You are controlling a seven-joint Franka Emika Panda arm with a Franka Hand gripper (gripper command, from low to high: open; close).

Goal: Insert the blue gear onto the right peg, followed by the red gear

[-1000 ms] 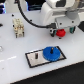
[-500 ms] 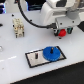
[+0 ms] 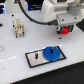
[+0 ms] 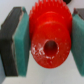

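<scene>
while blue gear (image 3: 51,53) sits on plate (image 3: 35,59) | pincer (image 4: 44,37) grips red gear (image 4: 49,39)

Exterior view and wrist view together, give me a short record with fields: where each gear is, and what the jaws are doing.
blue gear: lying on the grey plate, toward the exterior view's right end
red gear: held between the jaws, up off the table
gripper: jaws shut on the red gear, teal pads pressing its sides
other peg: bare

No readable txt, labels, nos. or signs in either view.
</scene>
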